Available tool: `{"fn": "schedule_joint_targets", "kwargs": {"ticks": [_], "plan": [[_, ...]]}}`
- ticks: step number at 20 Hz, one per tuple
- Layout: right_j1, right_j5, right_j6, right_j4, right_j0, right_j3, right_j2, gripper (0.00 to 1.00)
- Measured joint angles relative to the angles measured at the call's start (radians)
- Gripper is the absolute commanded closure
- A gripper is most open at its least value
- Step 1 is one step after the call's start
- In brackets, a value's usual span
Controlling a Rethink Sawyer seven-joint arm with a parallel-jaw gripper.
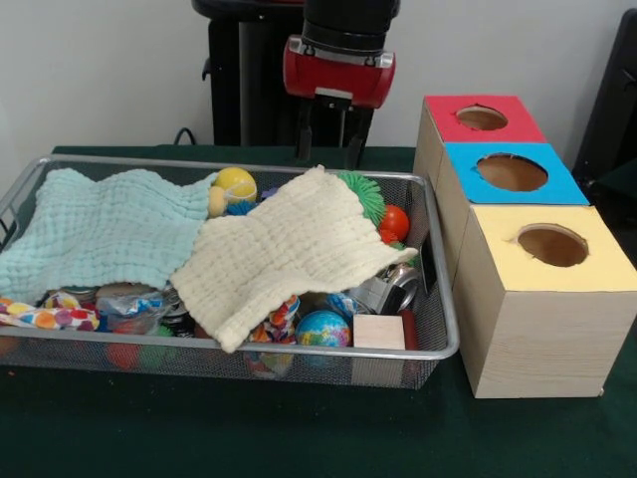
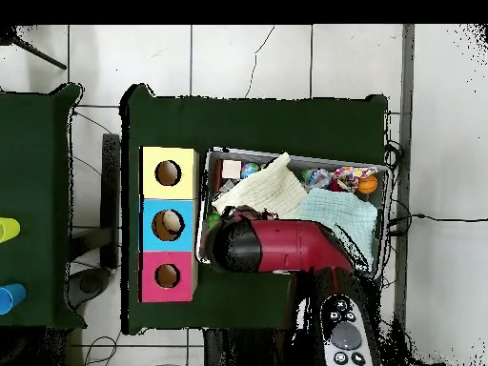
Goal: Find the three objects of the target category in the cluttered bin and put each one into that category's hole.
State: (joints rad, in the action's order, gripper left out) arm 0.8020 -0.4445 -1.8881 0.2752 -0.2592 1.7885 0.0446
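While two cloths, cream point(image 1: 289, 249) and mint point(image 1: 109, 227), cover most of the wire bin point(image 1: 438, 349), only scattered toys peek out along its edges. Gripper point(image 1: 328, 134) hangs over the bin's far rim, fingers fully parted, empty. Three-hole box point(image 1: 537, 319) sits beside the bin, long axis running front to back.

a dark green table point(image 1: 299, 438) carries a wire mesh bin point(image 1: 438, 344) and, just beside it, a row of three wooden boxes, each with a round hole on top. the boxes touch one another: a red-topped box point(image 1: 482, 119), a blue-topped box point(image 1: 513, 173) between, and a yellow-topped box point(image 1: 549, 299).
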Motion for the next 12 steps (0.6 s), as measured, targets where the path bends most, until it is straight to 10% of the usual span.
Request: {"fn": "schedule_joint_targets", "kwargs": {"ticks": [12], "plan": [[0.009,0.0,0.0,-0.001,-0.032,-0.005,0.03,0.0]]}}
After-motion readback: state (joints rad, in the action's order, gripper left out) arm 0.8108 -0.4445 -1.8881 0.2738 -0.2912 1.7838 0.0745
